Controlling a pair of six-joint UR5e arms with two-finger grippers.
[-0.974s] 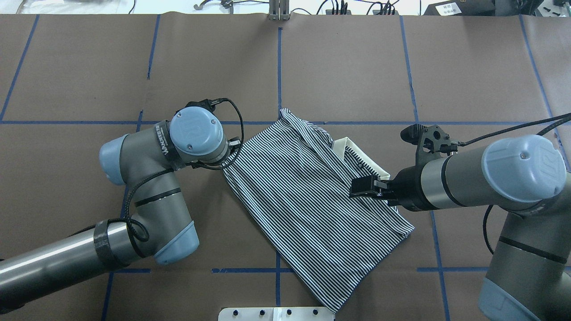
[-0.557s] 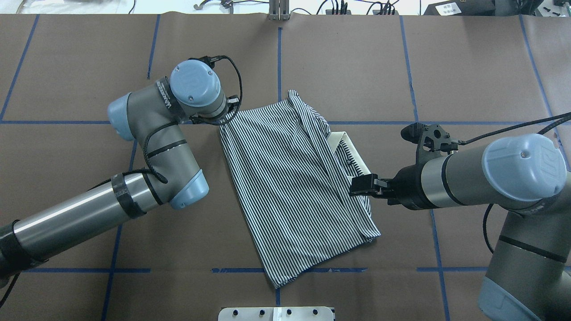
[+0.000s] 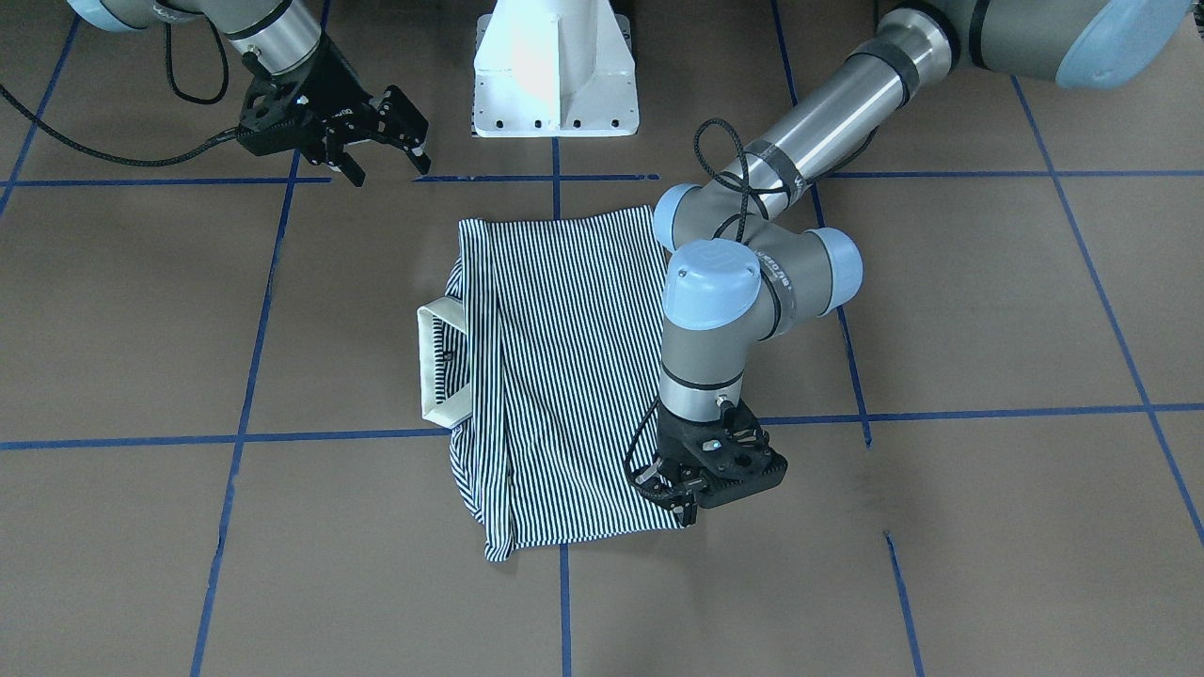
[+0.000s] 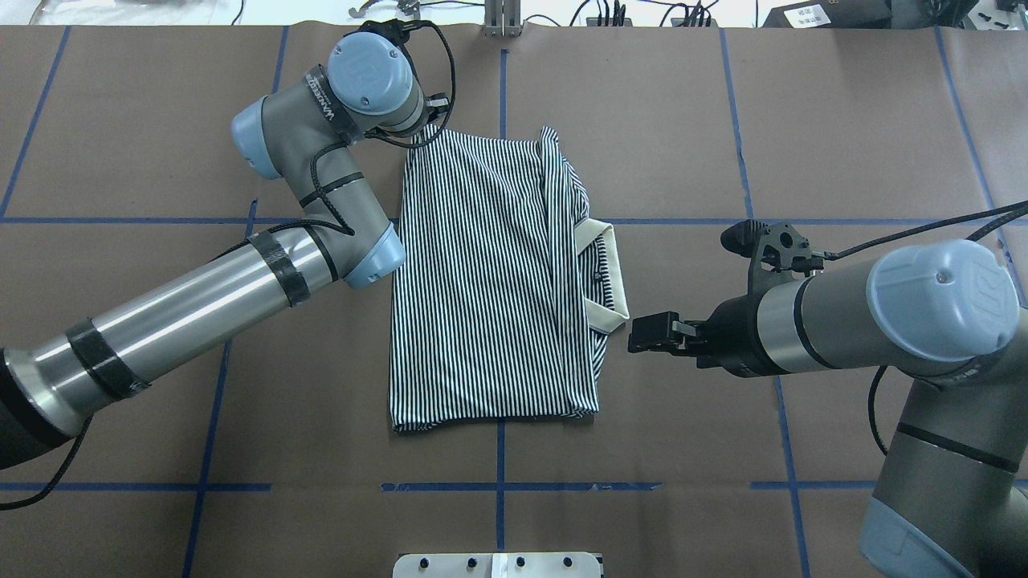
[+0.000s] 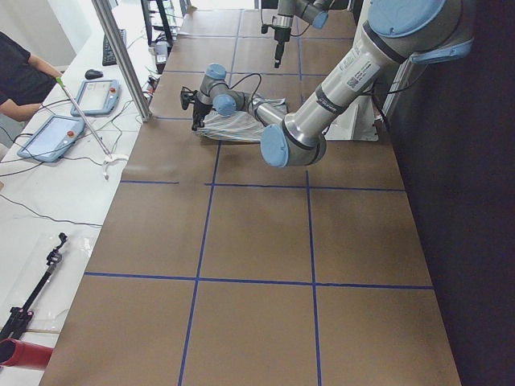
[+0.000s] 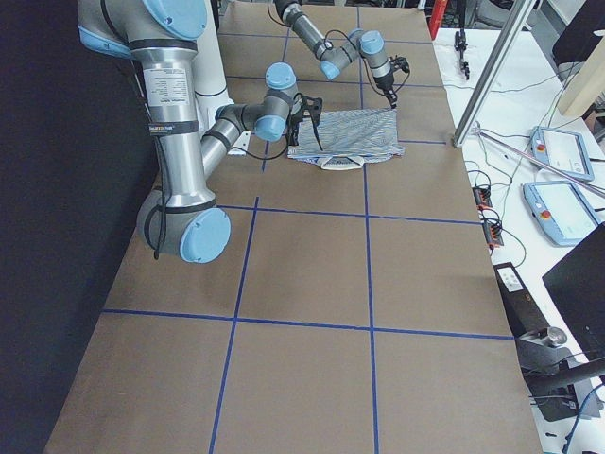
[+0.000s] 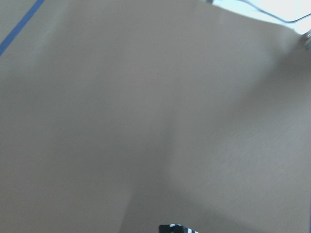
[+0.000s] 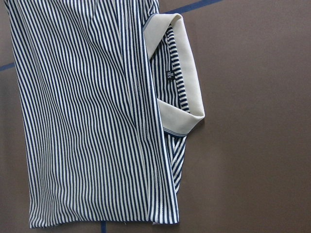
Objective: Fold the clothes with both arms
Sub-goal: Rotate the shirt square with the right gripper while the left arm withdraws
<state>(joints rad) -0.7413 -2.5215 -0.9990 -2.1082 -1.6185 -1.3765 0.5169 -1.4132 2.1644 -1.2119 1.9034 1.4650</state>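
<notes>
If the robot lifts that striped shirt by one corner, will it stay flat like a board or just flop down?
Probably flops: the polo shirt lies folded in soft layers with wavy edges, so it looks limp. Likely light, being thin cloth lying flat. The white collar holds its shape, so it seems somewhat stiffer.

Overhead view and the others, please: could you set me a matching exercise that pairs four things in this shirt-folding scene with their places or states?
Things:
1. left gripper
2. right gripper
3. collar
4. pedestal base

Places or states:
A. open, clear of the polo shirt
B. sticking out from one long edge of the shirt
C. shut on the shirt's far corner
D. standing on the table, apart from the shirt

Pairs: 1-C; 2-A; 3-B; 4-D
</notes>
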